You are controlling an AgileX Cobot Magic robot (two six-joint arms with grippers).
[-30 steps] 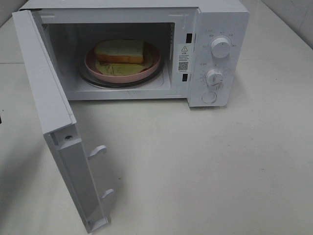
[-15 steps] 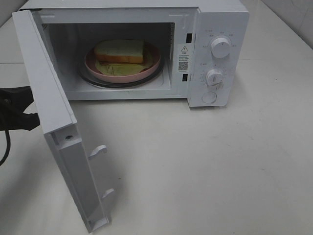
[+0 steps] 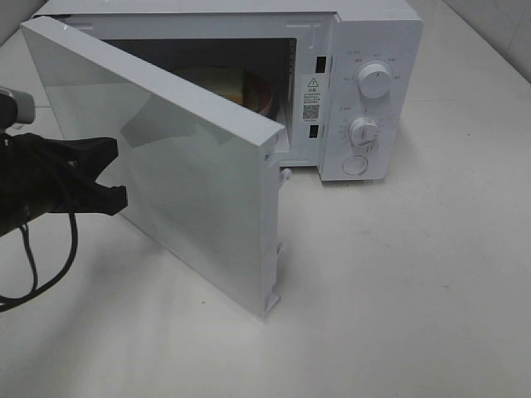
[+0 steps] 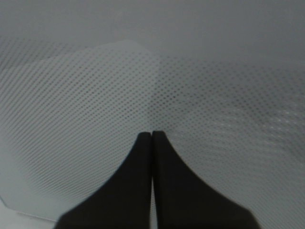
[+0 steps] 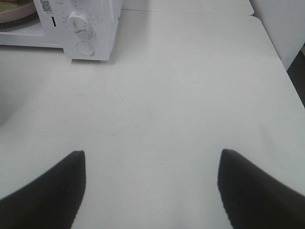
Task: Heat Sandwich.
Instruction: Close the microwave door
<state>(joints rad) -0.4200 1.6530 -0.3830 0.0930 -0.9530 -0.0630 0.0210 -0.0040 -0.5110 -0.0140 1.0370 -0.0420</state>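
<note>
Step in hand: closing the door (image 3: pixel 191 157). The sandwich (image 3: pixel 224 83) lies inside the microwave (image 3: pixel 365 33), at 12 o'clock on the desk (image 3: pixel 398 290). The left fingers (image 4: pixel 143 162), pressed together, bear on the door from 9 o'clock. The right fingers (image 5: pixel 47 191) are spread and hold nothing. Next: push until latched, then turn a dial (image 3: pixel 375 80).

Left gripper (image 4: pixel 152 135), fingers pressed together, points at the microwave door (image 3: pixel 191 166); right gripper (image 5: pixel 152 153) hangs well apart from it, fingers spread wide.

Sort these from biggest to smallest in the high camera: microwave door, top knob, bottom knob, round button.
1. microwave door, by far.
2. top knob and bottom knob: they look alike, so tied.
3. round button, slightly smaller.
</note>
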